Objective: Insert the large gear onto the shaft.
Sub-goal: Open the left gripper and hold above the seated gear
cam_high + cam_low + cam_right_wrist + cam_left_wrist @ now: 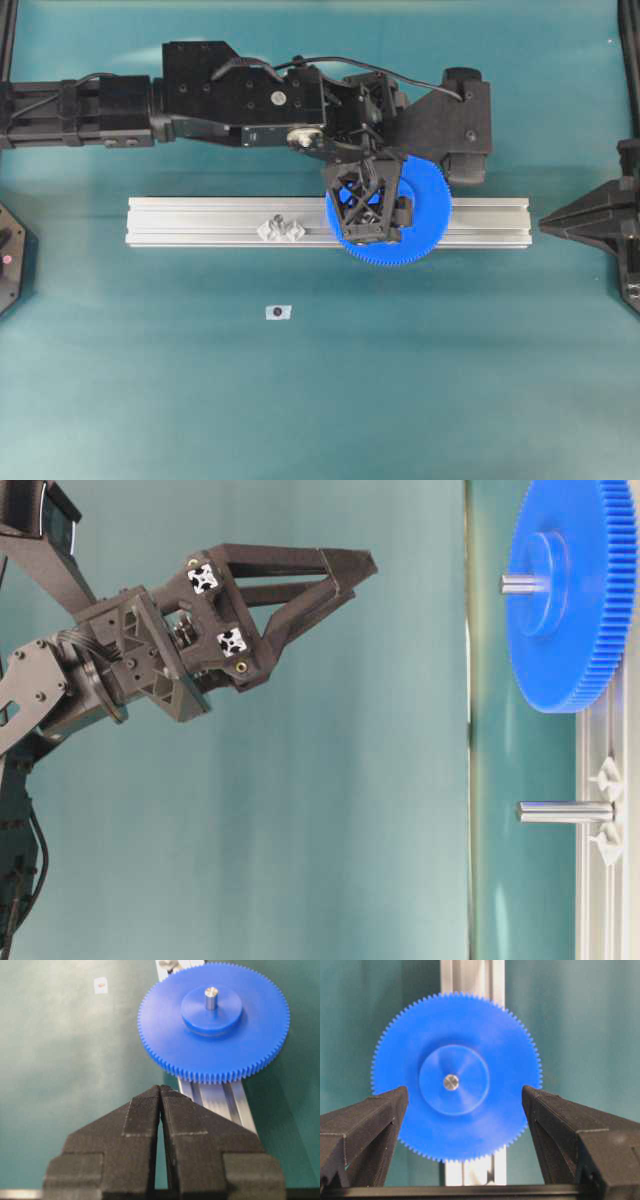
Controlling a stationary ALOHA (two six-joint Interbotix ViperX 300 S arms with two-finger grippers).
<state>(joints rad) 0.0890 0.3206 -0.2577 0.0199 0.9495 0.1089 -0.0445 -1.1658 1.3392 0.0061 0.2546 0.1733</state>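
1. Large gear (pixel 455 1082) is being carried on the shaft (pixel 451 1082), over the aluminium rail (pixel 200 222).
2. Left gripper (pixel 465 1110) is being held wide open above it, touching nothing.
3. Right gripper (pixel 160 1091) is being kept closed, empty.

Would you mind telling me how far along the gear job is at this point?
The main step looks done: the large gear sits flat on the rail with the shaft poking up through its hub. The left gripper is open around the gear without touching it. The right gripper is shut and empty. Only backing away seems left.
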